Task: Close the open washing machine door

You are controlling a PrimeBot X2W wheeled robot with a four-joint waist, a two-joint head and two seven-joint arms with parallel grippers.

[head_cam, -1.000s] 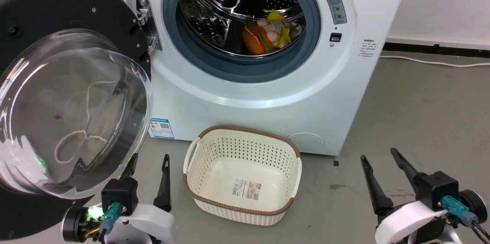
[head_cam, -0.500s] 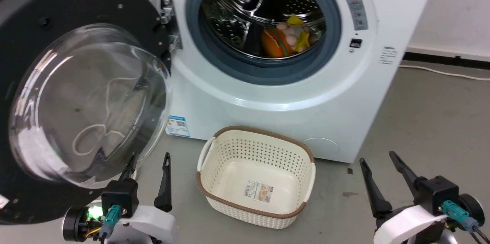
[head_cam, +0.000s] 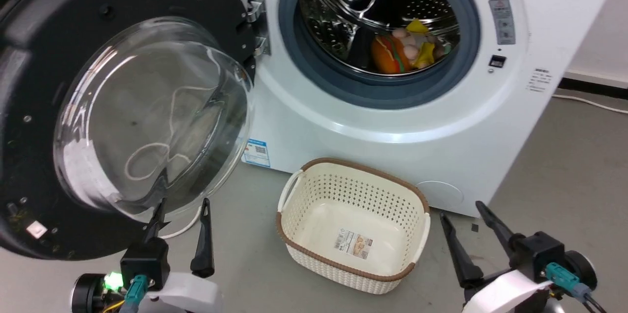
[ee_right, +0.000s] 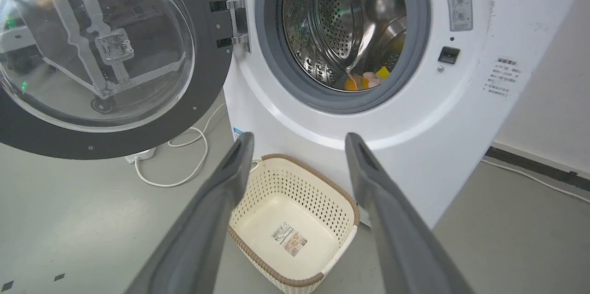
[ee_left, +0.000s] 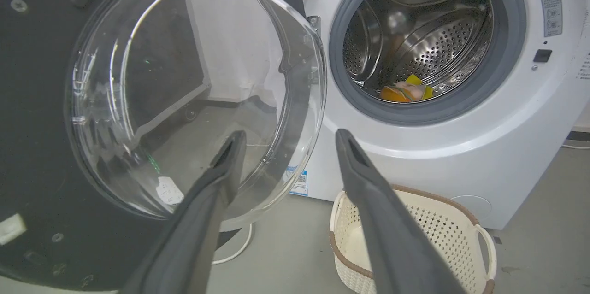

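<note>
The washing machine door [head_cam: 122,107] stands open. The left gripper [head_cam: 183,201], fingers apart, seems near its glass; the right gripper [head_cam: 460,209] is likewise spread

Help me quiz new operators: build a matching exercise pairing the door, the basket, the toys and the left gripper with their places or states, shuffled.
Things:
1. washing machine door
2. basket
3. toys
4. left gripper

Places or states:
A. inside the steel drum
B. fingers apart, holding nothing
C. swung wide open
D. on the floor, empty

Pairs: 1-C, 2-D, 3-A, 4-B.
</note>
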